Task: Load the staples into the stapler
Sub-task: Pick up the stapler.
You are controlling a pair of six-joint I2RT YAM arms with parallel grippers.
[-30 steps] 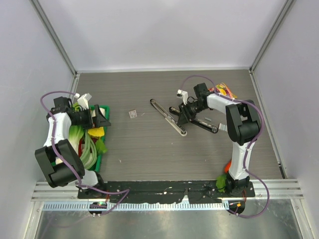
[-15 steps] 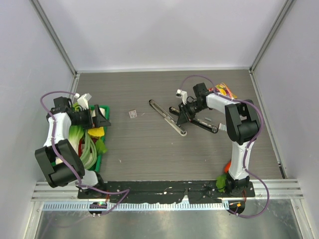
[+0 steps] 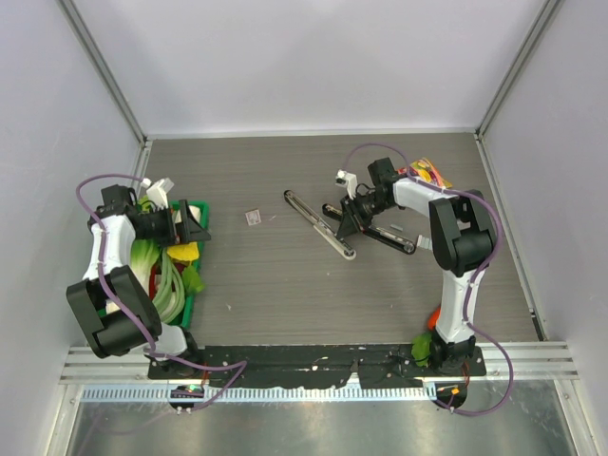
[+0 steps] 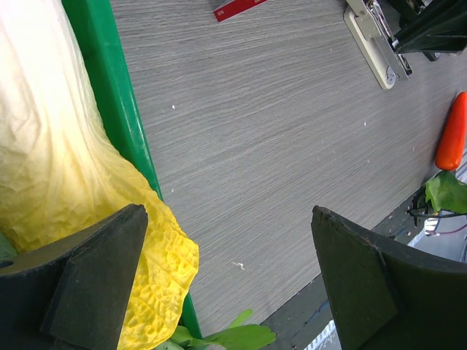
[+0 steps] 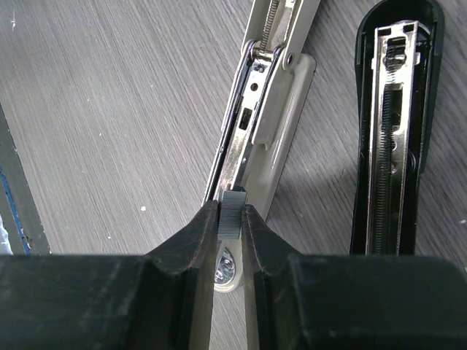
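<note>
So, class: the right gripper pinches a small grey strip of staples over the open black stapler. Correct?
No: the right gripper pinches the small grey strip of staples over the open cream stapler; the open black stapler lies beside it. The right wrist view shows this.

A broad stretch of bare counter (image 3: 275,285) runs between the green tray (image 4: 120,109) on the left and the pale stapler (image 3: 311,215), broken only by the small staples box (image 3: 253,218). The right fingers (image 5: 182,248), pinching a staple strip (image 5: 232,215), fill the space over that stapler's channel. The black stapler (image 5: 394,124) lies just beside it, leaving a narrow gap. A snack packet (image 3: 429,171) sits in the far right corner.
</note>
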